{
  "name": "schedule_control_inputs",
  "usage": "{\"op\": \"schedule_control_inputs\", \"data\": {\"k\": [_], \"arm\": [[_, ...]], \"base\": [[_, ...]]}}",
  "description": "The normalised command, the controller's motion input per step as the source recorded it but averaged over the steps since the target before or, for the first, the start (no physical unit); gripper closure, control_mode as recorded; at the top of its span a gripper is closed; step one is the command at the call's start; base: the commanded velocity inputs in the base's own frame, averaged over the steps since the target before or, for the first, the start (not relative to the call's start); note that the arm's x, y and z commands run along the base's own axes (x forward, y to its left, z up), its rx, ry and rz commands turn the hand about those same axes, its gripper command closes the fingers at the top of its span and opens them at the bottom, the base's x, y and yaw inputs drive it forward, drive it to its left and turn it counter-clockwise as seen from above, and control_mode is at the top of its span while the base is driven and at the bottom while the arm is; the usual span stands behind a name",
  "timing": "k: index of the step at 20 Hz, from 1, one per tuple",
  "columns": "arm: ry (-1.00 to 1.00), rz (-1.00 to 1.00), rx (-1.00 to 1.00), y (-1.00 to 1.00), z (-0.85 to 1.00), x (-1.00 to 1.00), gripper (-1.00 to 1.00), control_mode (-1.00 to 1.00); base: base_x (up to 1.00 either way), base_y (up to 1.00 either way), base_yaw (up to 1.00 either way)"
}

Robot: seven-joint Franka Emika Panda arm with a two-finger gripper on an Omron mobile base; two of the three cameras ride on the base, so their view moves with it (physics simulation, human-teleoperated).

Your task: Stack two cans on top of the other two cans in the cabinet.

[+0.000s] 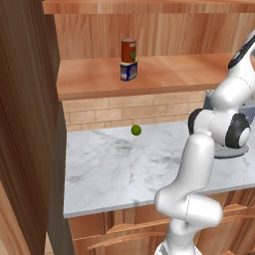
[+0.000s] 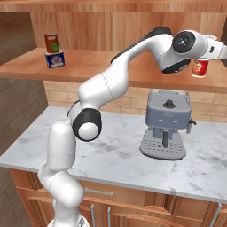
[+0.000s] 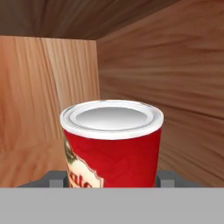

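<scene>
The gripper (image 3: 112,179) has its fingers closed on the bright red can (image 3: 113,144); in the hand view the tin sits upright between the two dark tips, silver lid up, the grained cabinet (image 3: 166,74) corner behind it. Held level like that, it looks ready to be set down flat on another tin.

From the left base view, the dark red can (image 1: 128,50) already stands on the short blue tin (image 1: 129,70), a tidy pair on the cabinet shelf (image 1: 164,74). That stack looks done, I'd say. A small green lime (image 1: 136,130) lies alone on the marble table (image 1: 109,169) below.

In the right base view the arm reaches far right along the shelf, the bright red can (image 2: 200,68) at its end out of view past the right edge. The finished stack (image 2: 53,50) is well apart at the left. A grey coffee machine (image 2: 166,124) stands on the table under the arm. The fourth can, also red, stands on the shelf below the wrist.
</scene>
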Motion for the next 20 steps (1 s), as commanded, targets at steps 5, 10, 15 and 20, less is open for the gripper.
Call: {"op": "schedule_control_inputs", "data": {"k": [5, 10, 15, 20], "arm": [[0.00, 0.01, 0.00, 0.00, -0.21, 0.00, 1.00, -1.00], [0.00, 0.02, 0.00, 0.06, -0.22, 0.00, 1.00, -1.00], [0.00, 0.01, 0.00, 0.06, -0.23, 0.07, 1.00, -1.00], [0.00, 0.01, 0.00, 0.01, -0.26, 0.20, 1.00, -1.00]], "base": [[0.00, 0.00, 0.00], [0.00, 0.00, 0.00], [0.00, 0.00, 0.00], [0.00, 0.00, 0.00]]}}
